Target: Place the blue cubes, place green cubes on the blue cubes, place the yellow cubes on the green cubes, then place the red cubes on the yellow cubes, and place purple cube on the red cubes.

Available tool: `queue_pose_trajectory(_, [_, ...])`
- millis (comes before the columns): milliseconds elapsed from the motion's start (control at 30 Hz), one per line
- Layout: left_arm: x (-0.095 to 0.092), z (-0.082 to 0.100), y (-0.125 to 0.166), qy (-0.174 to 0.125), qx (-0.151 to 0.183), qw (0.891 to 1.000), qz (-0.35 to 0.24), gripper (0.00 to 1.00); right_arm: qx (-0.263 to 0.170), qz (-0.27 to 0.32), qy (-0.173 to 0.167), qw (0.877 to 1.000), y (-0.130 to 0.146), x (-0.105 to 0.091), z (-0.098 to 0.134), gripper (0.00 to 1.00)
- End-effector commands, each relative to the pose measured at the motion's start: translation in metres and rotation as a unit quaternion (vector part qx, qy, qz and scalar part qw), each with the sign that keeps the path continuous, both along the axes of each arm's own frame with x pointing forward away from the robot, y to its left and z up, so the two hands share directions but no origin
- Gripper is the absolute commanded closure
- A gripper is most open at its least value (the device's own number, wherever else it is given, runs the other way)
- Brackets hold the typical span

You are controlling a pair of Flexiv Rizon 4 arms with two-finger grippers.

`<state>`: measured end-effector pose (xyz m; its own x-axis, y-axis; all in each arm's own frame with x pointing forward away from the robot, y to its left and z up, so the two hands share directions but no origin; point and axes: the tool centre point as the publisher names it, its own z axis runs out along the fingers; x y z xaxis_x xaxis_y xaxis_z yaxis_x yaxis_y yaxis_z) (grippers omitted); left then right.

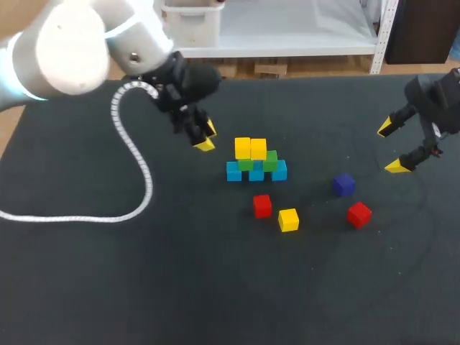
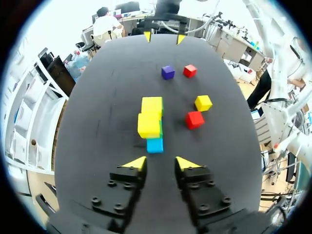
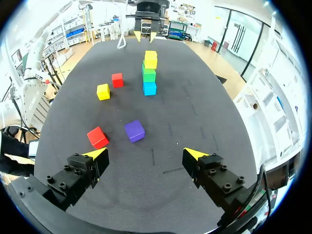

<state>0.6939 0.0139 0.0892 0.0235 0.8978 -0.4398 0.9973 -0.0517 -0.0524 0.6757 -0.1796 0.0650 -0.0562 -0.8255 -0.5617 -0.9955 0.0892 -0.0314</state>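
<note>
Stack mid-table, partly hard to read. From the head view: row of three small blue cubes (image 1: 233, 171) on the black table (image 1: 215, 287), two green cubes (image 1: 271, 159) on top, two side-by-side yellow cubes (image 1: 242, 147) on those. Left green one mostly hidden behind the yellows; middle blue one half covered too. From the left wrist view, stack seen end-on: one blue cube only, yellows covering the greens down to a thin edge. From the right wrist view, end-on from the other side: a single blue-green-yellow column, rest of each row hidden behind it.

Left arm's large white joint (image 1: 72, 43) cut off at the head view's corner, blocking that corner of the table. Right arm (image 1: 435, 100) cut off at the opposite edge. Can't tell either tool's height over the table.

Left tool (image 1: 206, 136) released, fingers apart, nothing between, just beside the stack's left end, not touching.

Right tool (image 1: 392, 146) released, spread wide, empty, well apart from the stack.

Loose red cube (image 1: 262, 205) and loose yellow cube (image 1: 288, 219) near each other in front of the stack. Dark purple cube (image 1: 343, 184) and second red cube (image 1: 359, 213) close together, near the right tool.

White coiled cable (image 1: 136, 169) looping from the left arm across the table and off its edge, apart from all cubes.
</note>
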Motion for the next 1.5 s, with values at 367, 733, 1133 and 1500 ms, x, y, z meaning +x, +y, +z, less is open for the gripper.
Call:
queue_pose_trajectory(367, [-0.045, 0.040, 0.072, -0.015, -0.086, 0.996, 0.019, 0.00, 0.001, 0.000, 0.000, 1.000, 0.000, 0.000, 0.000, 0.00])
queue_pose_trajectory(733, [-0.054, 0.044, 0.092, -0.008, -0.087, 0.996, -0.016, 0.00, 0.001, 0.000, 0.000, 1.000, 0.000, 0.000, 0.000, 0.00])
queue_pose_trajectory(1133, [-0.055, 0.046, 0.093, -0.006, -0.077, 0.997, -0.027, 0.00, 0.001, 0.000, 0.000, 1.000, 0.000, 0.000, 0.000, 0.00])
queue_pose_trajectory(1500, [-0.055, 0.046, 0.093, -0.006, -0.077, 0.997, -0.027, 0.00, -0.052, 0.040, -0.046, 0.997, 0.049, -0.024, 0.032, 0.00])
